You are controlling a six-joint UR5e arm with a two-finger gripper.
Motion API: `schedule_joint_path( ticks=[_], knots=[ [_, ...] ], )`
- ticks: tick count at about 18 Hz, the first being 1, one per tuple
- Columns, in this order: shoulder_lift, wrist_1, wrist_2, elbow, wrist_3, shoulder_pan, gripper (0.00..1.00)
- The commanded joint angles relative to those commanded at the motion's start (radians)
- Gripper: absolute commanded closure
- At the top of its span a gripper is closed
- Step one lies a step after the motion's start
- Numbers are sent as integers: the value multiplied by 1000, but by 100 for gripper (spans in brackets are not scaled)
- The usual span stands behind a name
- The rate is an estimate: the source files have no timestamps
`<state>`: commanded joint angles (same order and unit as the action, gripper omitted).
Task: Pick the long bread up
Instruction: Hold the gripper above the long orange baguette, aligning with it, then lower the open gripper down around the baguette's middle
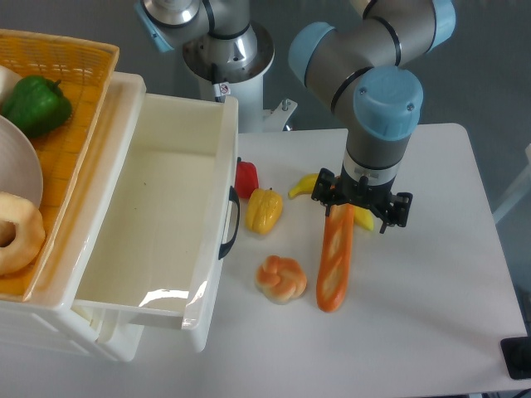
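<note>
The long bread (334,261), an orange-brown toy baguette with pale slashes, lies on the white table (431,274), running from under my gripper towards the front edge. My gripper (347,209) points straight down over the bread's far end. The black gripper's fingers are open, not closed on the bread. The bread's near end looks to rest on the table.
A knotted orange-cream bun (281,279) lies just left of the bread. A yellow pepper (264,210), a red pepper (246,177) and a banana (303,185) lie behind. A white open drawer (166,224) stands left, beside a yellow basket (75,75) holding a green pepper (35,104) and ring bread (17,232).
</note>
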<state>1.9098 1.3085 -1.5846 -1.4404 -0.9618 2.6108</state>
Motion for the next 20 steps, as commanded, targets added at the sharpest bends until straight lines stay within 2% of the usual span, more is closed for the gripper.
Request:
schedule_joint_path(
  ticks=[14, 16, 18, 20],
  knots=[
    [12, -6, 32, -47, 11, 0, 0],
    [11, -34, 31, -81, 11, -2, 0],
    [9, -87, 32, -107, 31, -2, 0],
    [11, -92, 31, -121, 66, -6, 0]
  ],
)
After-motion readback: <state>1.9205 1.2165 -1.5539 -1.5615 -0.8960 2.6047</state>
